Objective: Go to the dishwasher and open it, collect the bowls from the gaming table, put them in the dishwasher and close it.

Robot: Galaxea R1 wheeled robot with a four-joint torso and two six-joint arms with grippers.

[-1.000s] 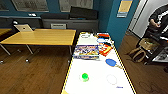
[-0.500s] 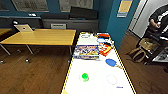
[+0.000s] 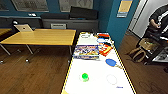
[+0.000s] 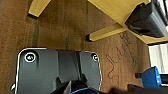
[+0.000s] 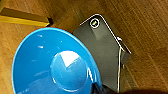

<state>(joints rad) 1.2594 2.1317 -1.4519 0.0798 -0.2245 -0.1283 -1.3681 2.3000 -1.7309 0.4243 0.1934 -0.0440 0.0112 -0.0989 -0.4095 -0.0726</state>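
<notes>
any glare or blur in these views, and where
Head view: soft all over, the gaming table's white top washed out bright. Right wrist view: white highlights glint inside the bright blue bowl. Left wrist view: wooden floor streaked and blurry.

Teal walls (image 3: 112, 22), wood floor (image 3: 32, 75), yellow desk (image 3: 42, 37).

On the white counter (image 3: 100, 80): one blue paddle (image 3: 110, 62), one green cup (image 3: 85, 76), one board-game box (image 3: 86, 52), one red packet (image 3: 105, 49). One wooden table (image 3: 40, 37), one laptop (image 3: 23, 28). Right wrist view: one bright blue bowl (image 5: 53, 65). One person (image 3: 158, 18).
</notes>
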